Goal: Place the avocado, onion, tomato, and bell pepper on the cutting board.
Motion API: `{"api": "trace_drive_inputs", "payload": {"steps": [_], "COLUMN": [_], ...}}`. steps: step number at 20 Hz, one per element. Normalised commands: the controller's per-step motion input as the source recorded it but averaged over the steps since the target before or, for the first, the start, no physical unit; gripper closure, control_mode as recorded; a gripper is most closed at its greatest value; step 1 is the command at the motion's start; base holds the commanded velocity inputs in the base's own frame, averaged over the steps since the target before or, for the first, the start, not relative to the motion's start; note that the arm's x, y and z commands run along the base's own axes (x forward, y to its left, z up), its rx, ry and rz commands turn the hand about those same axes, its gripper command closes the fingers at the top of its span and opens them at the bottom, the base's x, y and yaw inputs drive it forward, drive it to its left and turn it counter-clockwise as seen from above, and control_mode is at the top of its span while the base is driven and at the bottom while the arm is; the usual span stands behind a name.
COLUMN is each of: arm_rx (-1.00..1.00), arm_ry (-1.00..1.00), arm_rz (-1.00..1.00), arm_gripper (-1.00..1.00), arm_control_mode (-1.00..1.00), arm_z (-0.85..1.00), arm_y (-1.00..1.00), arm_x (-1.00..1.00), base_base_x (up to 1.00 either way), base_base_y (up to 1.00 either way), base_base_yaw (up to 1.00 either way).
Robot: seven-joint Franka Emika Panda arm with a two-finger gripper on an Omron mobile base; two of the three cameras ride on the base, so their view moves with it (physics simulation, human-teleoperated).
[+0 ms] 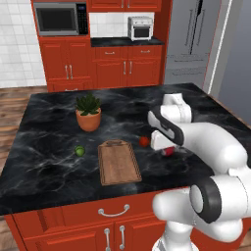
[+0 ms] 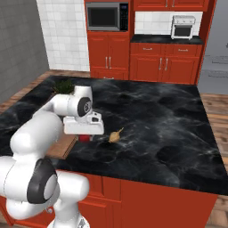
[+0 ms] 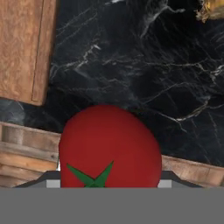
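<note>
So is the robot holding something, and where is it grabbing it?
Yes, a red tomato or pepper with a green stalk, held up close between the jaws, which grip its sides; the exact contact spots are hidden.

Kitchen: microwave (image 1: pixel 61 18), red cabinets (image 1: pixel 127 66), marble island (image 1: pixel 49 132).

The desk (image 1: pixel 49 147) looks like polished black marble with thin white veins, smooth and a little glossy. Left of the tool (image 1: pixel 166 149), the cutting board (image 1: pixel 118 163) is matt brown wood with clear grain lines. The red fruit (image 3: pixel 109 146) directly under the tool has smooth, matt skin and a flat green star on it. The avocado (image 1: pixel 79 150), further left, is green with a small shiny patch. The onion (image 2: pixel 116 135), right of the tool, looks dry and tan.
</note>
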Motion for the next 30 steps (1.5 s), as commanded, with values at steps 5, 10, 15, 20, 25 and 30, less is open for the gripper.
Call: {"api": "trace_drive_inputs", "payload": {"steps": [5,10,15,20,25,30], "arm_rx": [-0.04,-0.06,-0.05,0.0,0.0,0.0], "arm_ry": [0.0,0.0,-0.01,-0.03,-0.05,-0.02], "arm_rz": [0.11,0.1,0.1,0.1,0.09,0.08], "arm_gripper": [1.0,1.0,1.0,1.0,1.0,1.0], "arm_control_mode": [-1.0,-1.0,-1.0,-1.0,-1.0,-1.0], "arm_z": [0.12,0.0,0.0,0.0,0.0,-0.03], "arm_y": [0.76,0.86,0.91,0.74,0.56,0.23], "arm_x": [0.0,0.0,0.0,0.14,0.4,0.56], "base_base_x": [0.0,0.0,0.0,0.0,0.0,0.0], "base_base_y": [0.0,0.0,0.0,0.0,0.0,0.0], "base_base_yaw": [0.0,0.0,0.0,0.0,0.0,0.0]}}
